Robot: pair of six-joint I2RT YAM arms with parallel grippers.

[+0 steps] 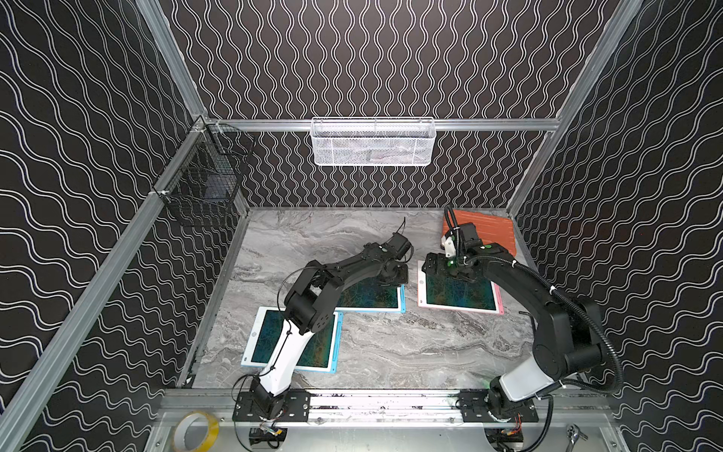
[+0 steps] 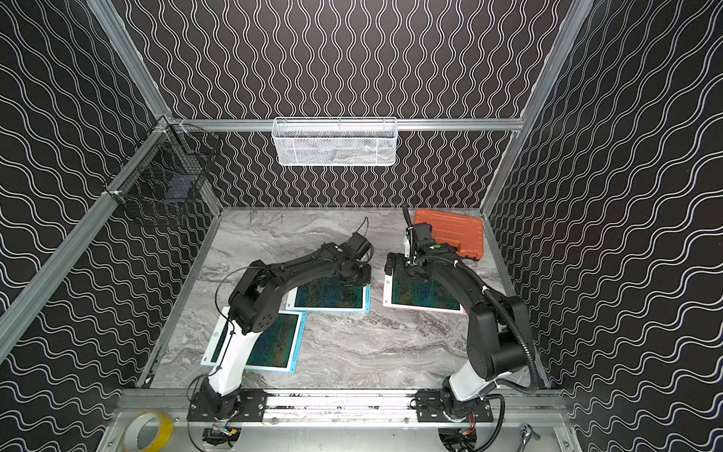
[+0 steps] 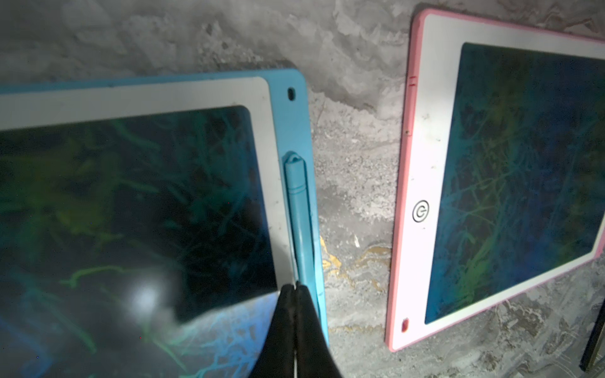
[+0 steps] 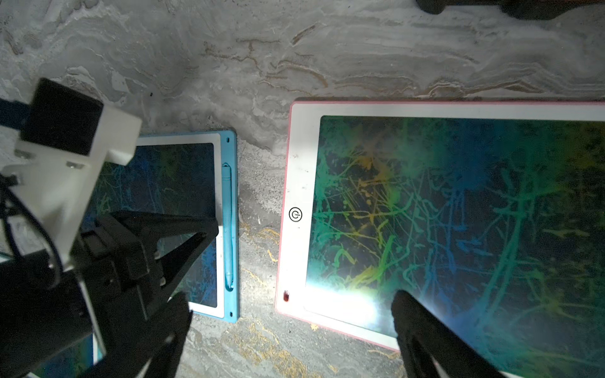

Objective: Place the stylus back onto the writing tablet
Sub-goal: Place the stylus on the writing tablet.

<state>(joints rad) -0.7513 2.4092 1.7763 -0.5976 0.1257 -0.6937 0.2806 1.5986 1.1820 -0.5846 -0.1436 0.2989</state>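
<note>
Jaws on your L gripper (image 3: 296, 289) are pressed tight together w/ nothing between them. The tips sit right at the seam betw the white bezel and the stylus (image 3: 298, 209). Can't tell from the wrist views if they touch it or hang just above.

The stylus is blue and lies flat and lengthwise in the side slot of the middle blue tablet (image 3: 299, 131). That's the edge facing the pink tablet (image 3: 425, 163). Your tips are partway along the stylus, and its ridged cap end runs out ahead of them toward the tablet's corner hole.

Jaws on your R gripper (image 4: 290, 296) are spread wide and hold nothing. One of the fingers (image 4: 425, 327) hangs over the pink tablet's scribbled screen, and the other is out past its bezel, over the gap toward the blue one. So the stylus is beside that gripper, not betw its jaws.

Both tablets lie flat on the marble table (image 1: 391, 352), near each other but apart. A second blue tablet (image 1: 258, 340) sits closer to the L arm's base, and its corner touches or slightly overlaps the middle one. An orange case (image 1: 489, 231) lies in the far R corner behind the pink tablet.
</note>
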